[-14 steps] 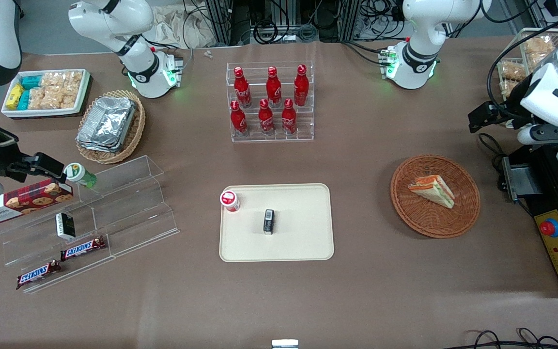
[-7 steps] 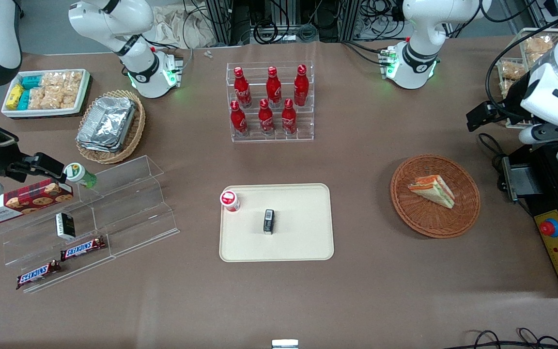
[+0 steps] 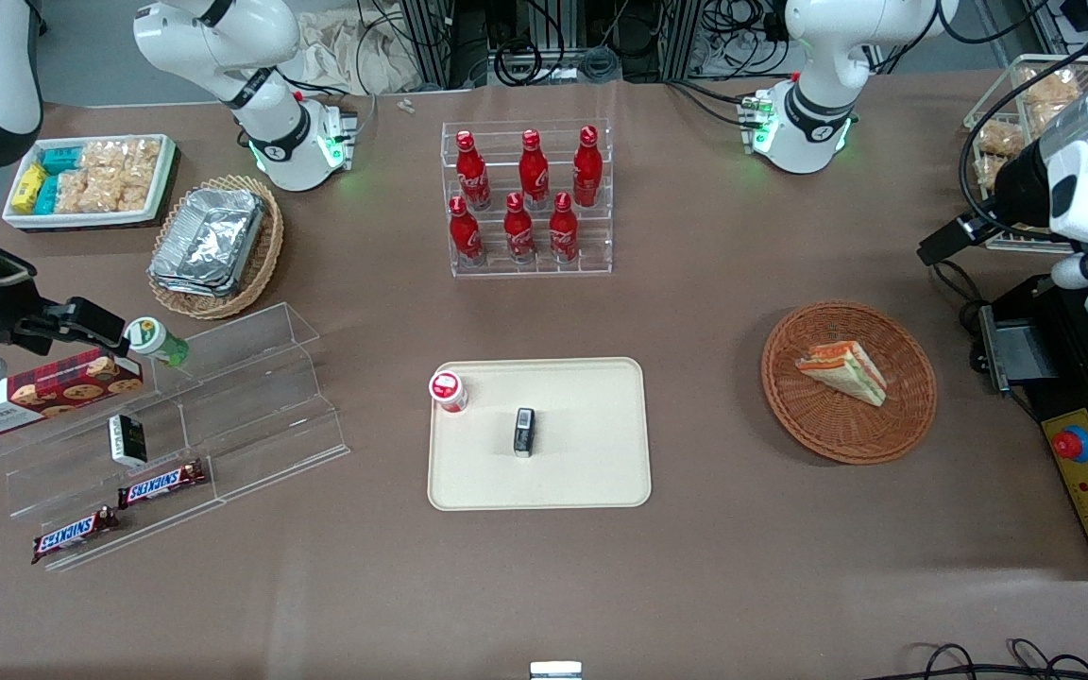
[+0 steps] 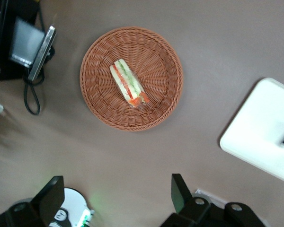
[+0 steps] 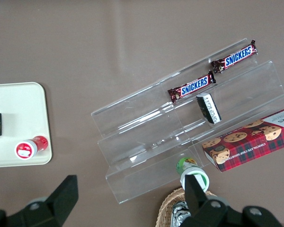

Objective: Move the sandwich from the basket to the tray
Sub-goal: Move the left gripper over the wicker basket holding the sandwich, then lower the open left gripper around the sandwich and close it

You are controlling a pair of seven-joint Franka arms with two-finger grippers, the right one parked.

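Sandwich [image 3: 841,370] lies wrapped in the reddish-brown basket [image 3: 848,435], a little toward twelve o'clock of the basket's centre, touching nothing but the weave. The tray [image 3: 591,472] sits on the desk [image 3: 695,586] well apart from the basket, toward the parked arm's end; a red-capped bottle [image 3: 448,391] lies at its ten o'clock corner and a small dark packet [image 3: 524,432] near its middle. The gripper [image 4: 113,198] hangs high above the desk, empty, its fingers [image 4: 180,191] spread wide; in the front view the arm's own body hides most of it
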